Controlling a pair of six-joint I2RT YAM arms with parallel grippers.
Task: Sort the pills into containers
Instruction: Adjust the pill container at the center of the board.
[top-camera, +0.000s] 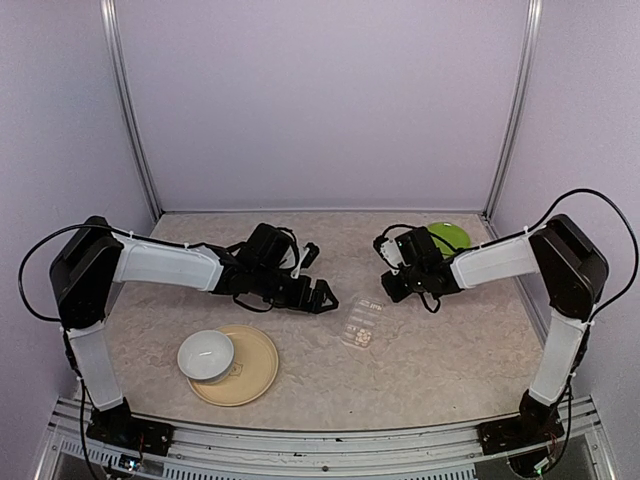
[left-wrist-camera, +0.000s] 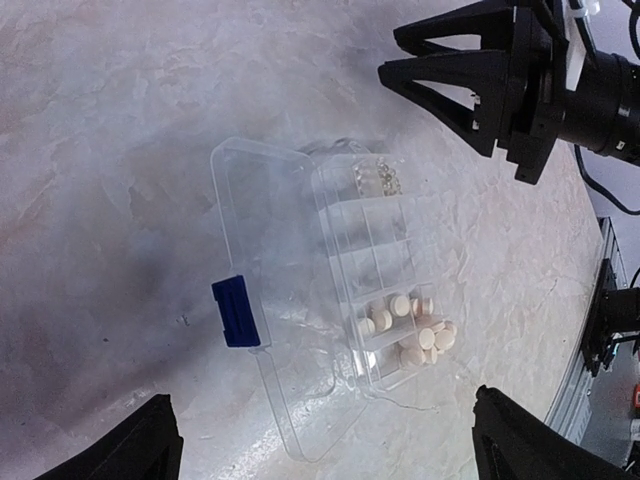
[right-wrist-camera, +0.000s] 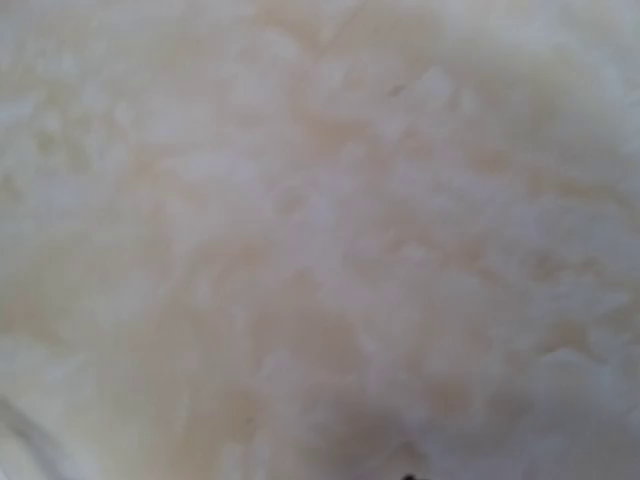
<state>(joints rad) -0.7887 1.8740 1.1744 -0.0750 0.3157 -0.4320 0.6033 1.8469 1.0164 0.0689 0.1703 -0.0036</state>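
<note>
Pills (left-wrist-camera: 415, 335) show from left wrist (right wrist: blurred table (right-wrist-camera: 320, 240)).

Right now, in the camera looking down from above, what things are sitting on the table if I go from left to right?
white bowl sitting on a tan plate → clear pill box → green dish

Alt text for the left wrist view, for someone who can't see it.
An open clear pill box lies on the table, whitish pills clustered at one end, lid with blue latch folded flat. The left end effector, open, frames it; the right end effector, partly open, at upper right.
</note>
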